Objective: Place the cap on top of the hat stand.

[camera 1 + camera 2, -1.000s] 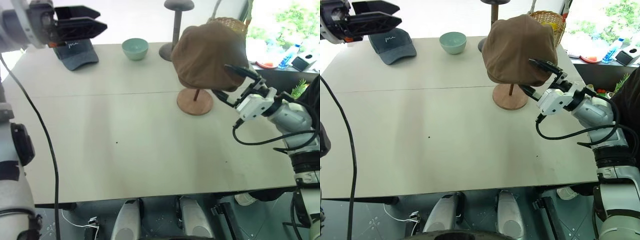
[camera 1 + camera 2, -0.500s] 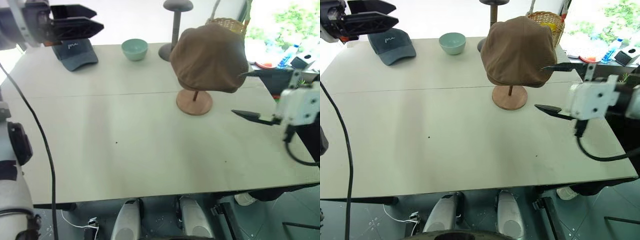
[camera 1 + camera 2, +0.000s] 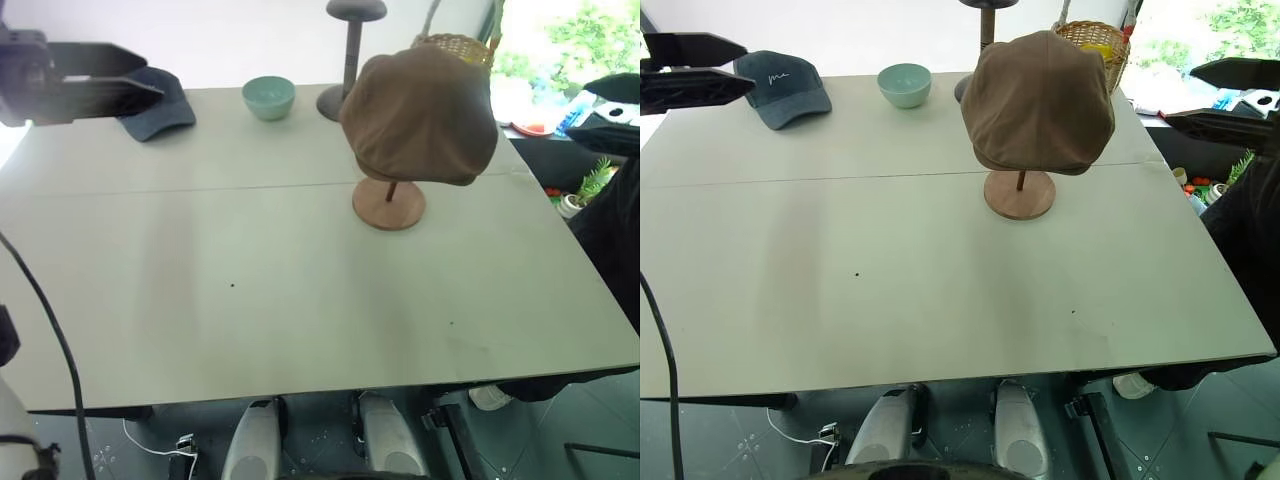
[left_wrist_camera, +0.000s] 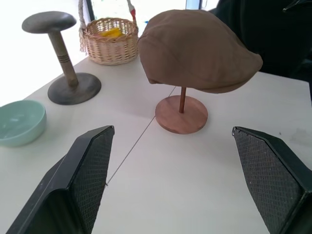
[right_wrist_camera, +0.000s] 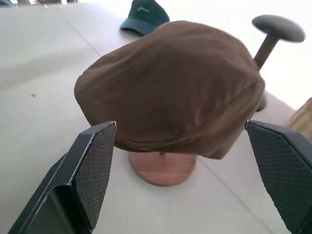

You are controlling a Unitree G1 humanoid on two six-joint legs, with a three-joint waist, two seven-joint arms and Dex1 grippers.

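The brown cap (image 3: 420,115) rests on top of the hat stand, covering its disc. Under it show the stand's thin rod and round reddish-brown base (image 3: 389,204). My right gripper (image 3: 1220,98) hangs open at the table's right edge, apart from the cap, with nothing between its fingers. In the right wrist view the cap (image 5: 175,92) sits beyond the two spread fingers (image 5: 83,180). My left gripper (image 3: 748,66) is open and empty over the table's far left corner. The left wrist view looks across at the cap (image 4: 200,48) and the stand's base (image 4: 181,114).
A dark grey baseball cap (image 3: 785,85) lies at the far left, a mint bowl (image 3: 905,84) beside it. A dark grey thick-stemmed stand (image 3: 352,50) and a wicker basket (image 3: 1095,40) stand behind the cap. The pale table (image 3: 890,280) stretches toward me.
My right gripper has drawn away from the cap, rightward and up, rolling as it went. My left gripper has shifted left. The cap stays on the stand.
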